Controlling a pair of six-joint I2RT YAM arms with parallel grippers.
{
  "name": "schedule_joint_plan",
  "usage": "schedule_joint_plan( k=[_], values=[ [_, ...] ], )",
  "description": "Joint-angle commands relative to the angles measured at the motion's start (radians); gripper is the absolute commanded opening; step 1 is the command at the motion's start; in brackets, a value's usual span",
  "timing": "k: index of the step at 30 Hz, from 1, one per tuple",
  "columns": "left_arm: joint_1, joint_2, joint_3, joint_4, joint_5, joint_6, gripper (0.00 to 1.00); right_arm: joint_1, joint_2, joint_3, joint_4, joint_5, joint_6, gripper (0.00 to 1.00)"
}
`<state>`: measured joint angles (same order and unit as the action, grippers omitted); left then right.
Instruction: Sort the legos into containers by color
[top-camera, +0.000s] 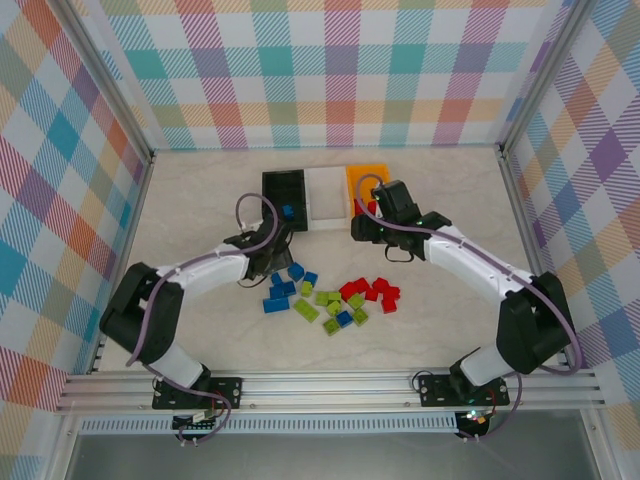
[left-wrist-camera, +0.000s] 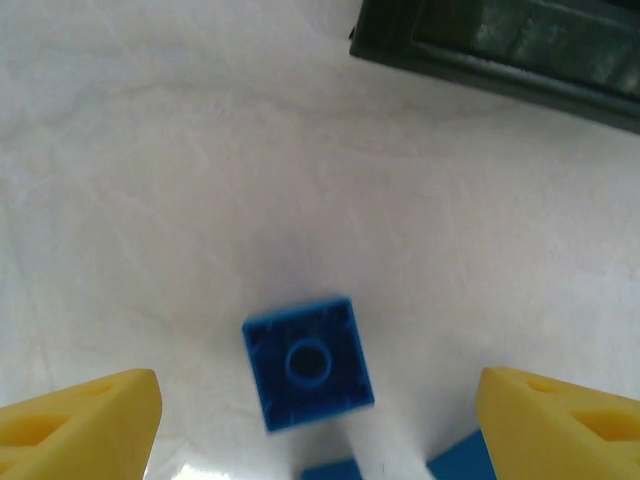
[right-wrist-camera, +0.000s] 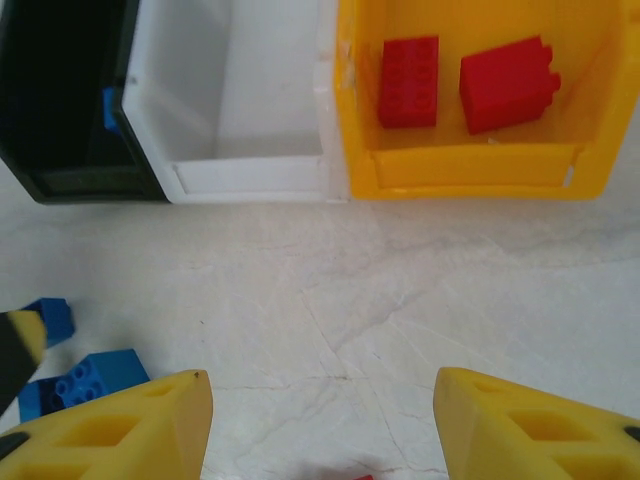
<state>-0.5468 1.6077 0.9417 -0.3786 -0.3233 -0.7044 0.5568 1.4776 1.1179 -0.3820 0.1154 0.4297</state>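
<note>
White plastic makes up the middle container, and the white bin (top-camera: 325, 195) serves as the marker for everything else. Touching its left wall stands the black bin (top-camera: 274, 190), with one blue brick (top-camera: 287, 212) lying inside. Touching its right wall stands the orange bin (top-camera: 360, 172), where the right wrist view shows two red bricks (right-wrist-camera: 408, 82) on the floor.

On the near side of the white bin, on the pale marbled table (top-camera: 200, 200), the loose pieces lie in three rough patches: blue legos (top-camera: 283, 290) toward the left, lime green legos (top-camera: 330, 308) straight in front, and red legos (top-camera: 372, 292) toward the right.

The left gripper (top-camera: 268, 252) hangs to the near left of the white bin, just in front of the black bin. Its yellow fingers (left-wrist-camera: 80, 425) stand wide apart, and a lone blue lego (left-wrist-camera: 308, 362) lies on the table between them, touched by neither. The right gripper (top-camera: 362, 228) hangs near the white bin's front right corner. Its fingers (right-wrist-camera: 530, 425) are likewise spread, with bare table between them.
</note>
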Motion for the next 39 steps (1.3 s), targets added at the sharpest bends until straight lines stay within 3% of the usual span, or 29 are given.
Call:
schedule_joint_plan(
  k=[1,8,12,18,22,32,39],
  values=[
    [0.02,0.043,0.044,-0.001,-0.023,-0.019,0.82,0.0,-0.032,-0.028,0.023,0.017,0.004,0.6],
    [0.04,0.109,0.027,-0.002,-0.022,-0.038,0.78,-0.001,-0.06,-0.055,0.038,0.022,0.001,0.6],
    [0.047,0.14,0.008,0.027,-0.013,-0.041,0.66,-0.001,-0.064,-0.056,0.039,0.024,0.0,0.6],
    [0.049,0.141,0.007,0.033,-0.018,-0.036,0.41,-0.001,-0.076,-0.061,0.038,0.029,-0.002,0.6],
    [0.05,0.108,0.0,0.026,-0.01,-0.036,0.32,-0.002,-0.082,-0.066,0.04,0.029,0.0,0.6],
    [0.013,-0.107,0.118,-0.078,-0.029,0.006,0.33,-0.001,-0.083,-0.092,0.059,0.021,0.021,0.6],
    [0.024,0.103,0.432,-0.135,-0.113,0.089,0.35,-0.001,-0.086,-0.116,0.056,0.017,0.031,0.6]
  ],
)
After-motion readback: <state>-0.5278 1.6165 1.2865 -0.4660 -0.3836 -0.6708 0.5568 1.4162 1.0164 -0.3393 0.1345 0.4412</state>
